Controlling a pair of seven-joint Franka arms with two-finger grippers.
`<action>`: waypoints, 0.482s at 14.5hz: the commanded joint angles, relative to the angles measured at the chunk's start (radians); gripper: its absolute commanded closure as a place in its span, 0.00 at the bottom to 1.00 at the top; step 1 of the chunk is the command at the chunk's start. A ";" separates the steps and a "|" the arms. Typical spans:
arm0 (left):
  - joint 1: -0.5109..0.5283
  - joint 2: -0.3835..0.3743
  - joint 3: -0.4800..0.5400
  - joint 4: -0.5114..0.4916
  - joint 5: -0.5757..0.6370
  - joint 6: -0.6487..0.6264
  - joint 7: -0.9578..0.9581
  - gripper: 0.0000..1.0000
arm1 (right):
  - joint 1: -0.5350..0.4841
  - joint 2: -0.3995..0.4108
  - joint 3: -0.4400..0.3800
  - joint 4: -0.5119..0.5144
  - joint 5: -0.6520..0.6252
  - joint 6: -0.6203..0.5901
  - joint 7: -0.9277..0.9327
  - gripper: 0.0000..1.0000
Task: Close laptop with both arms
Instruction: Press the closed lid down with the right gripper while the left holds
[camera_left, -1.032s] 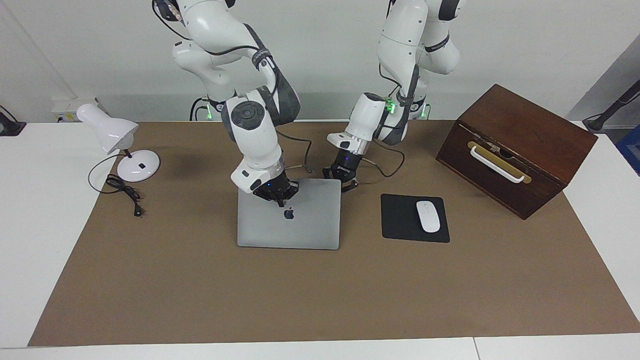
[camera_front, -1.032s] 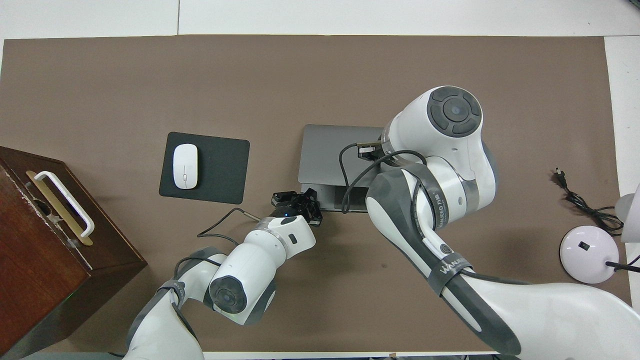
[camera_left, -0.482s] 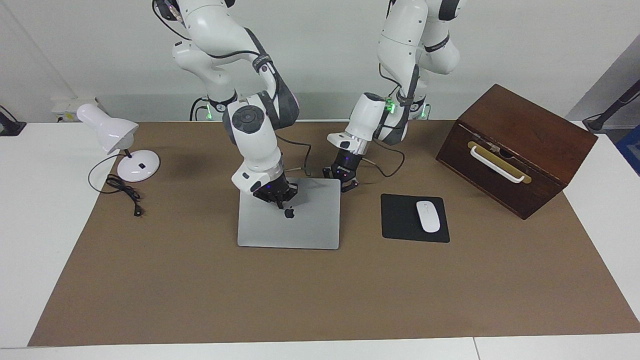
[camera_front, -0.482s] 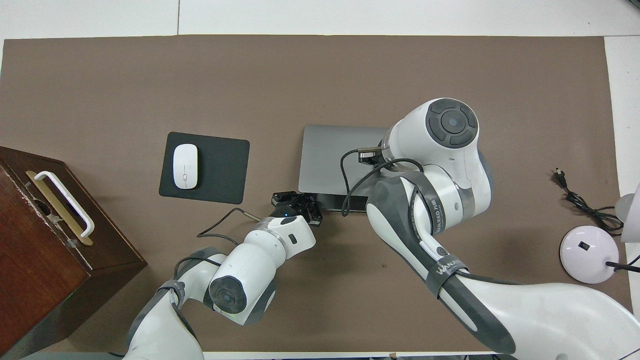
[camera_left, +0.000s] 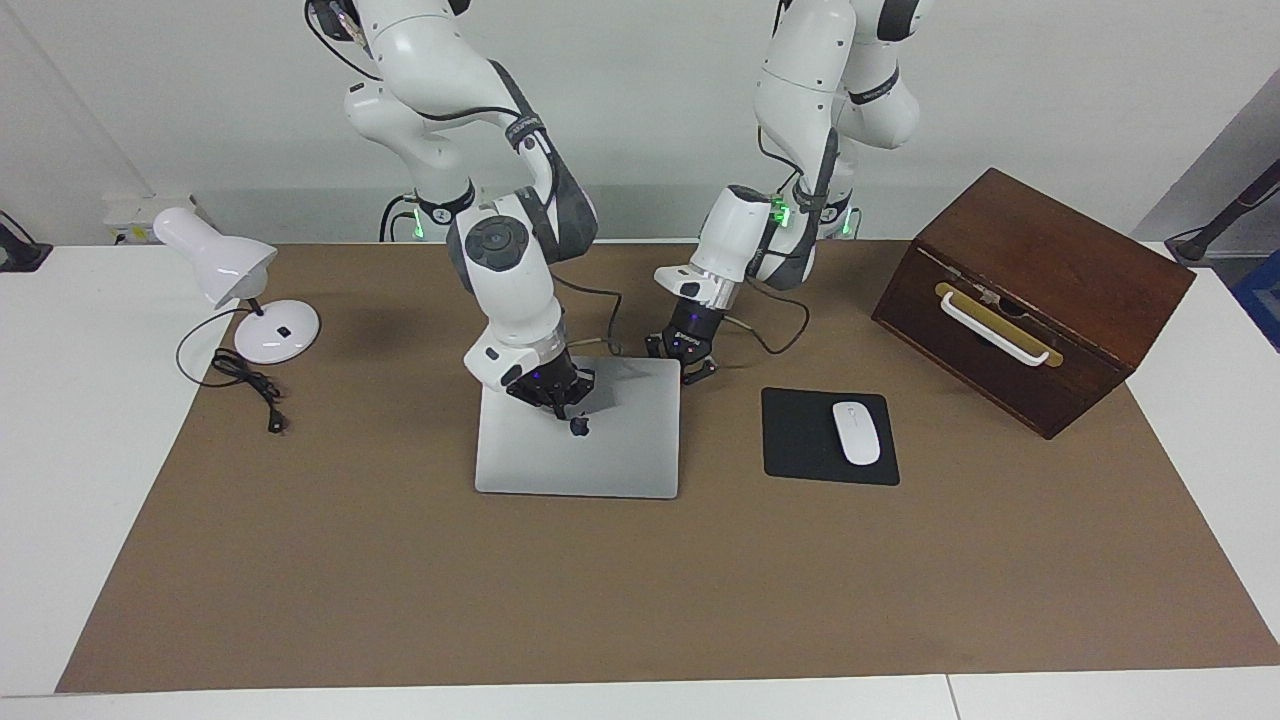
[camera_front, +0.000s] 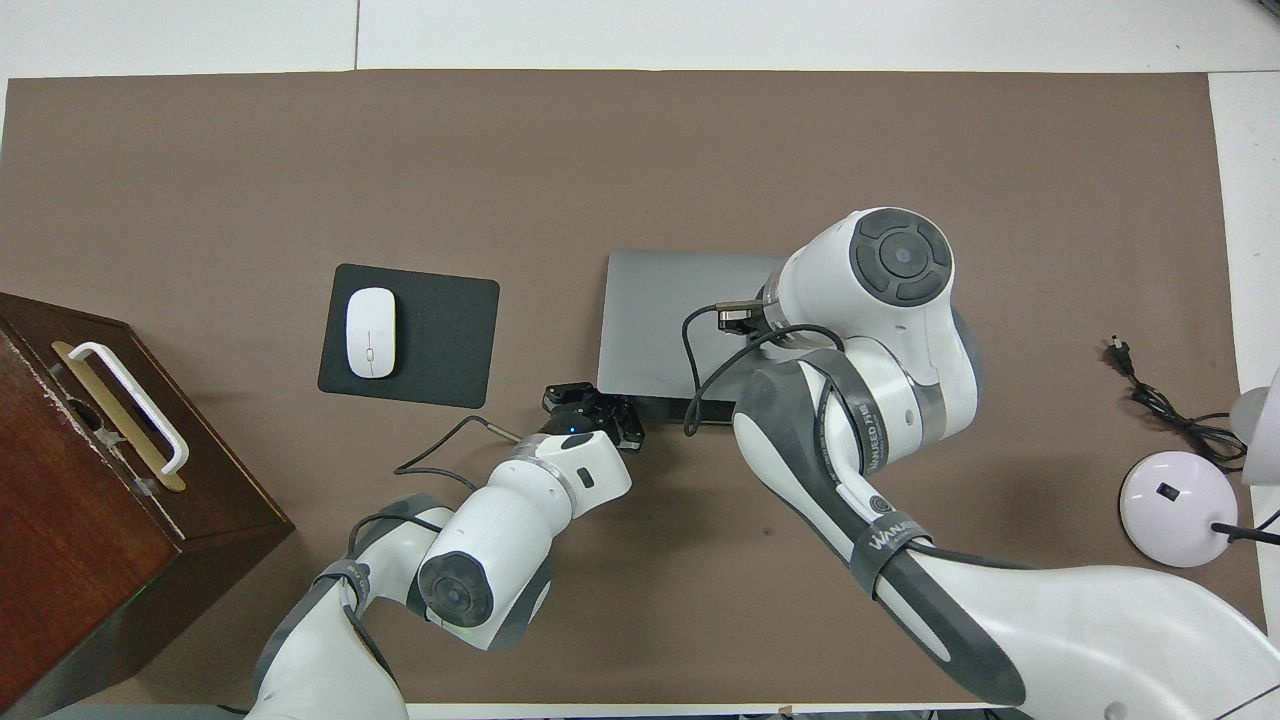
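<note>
Laptop lid still partly open under two shut grippers.

You cannot see the right gripper (camera_left: 560, 405) from overhead, where its own arm hides it; facing, its closed fingertips press the lid of the laptop (camera_left: 600, 450) just above the apple logo, holding nothing. The left gripper (camera_left: 690, 365), fingers also together and empty, sits at the laptop's corner nearest the robots; whether it touches is unclear. One laptop lies mid-table, beside one mouse pad (camera_left: 800, 440) carrying one mouse (camera_left: 856, 432).

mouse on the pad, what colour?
White mouse on the black mouse pad; clearest in the overhead view.
</note>
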 joint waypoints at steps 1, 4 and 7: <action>-0.004 0.006 0.015 -0.046 -0.020 -0.005 0.023 1.00 | -0.010 -0.022 0.005 -0.048 0.027 0.039 -0.040 1.00; -0.003 0.006 0.015 -0.046 -0.020 -0.006 0.023 1.00 | -0.013 -0.022 0.005 -0.049 0.027 0.042 -0.044 1.00; -0.003 0.006 0.015 -0.046 -0.020 -0.005 0.023 1.00 | -0.013 -0.019 0.005 -0.056 0.027 0.049 -0.044 1.00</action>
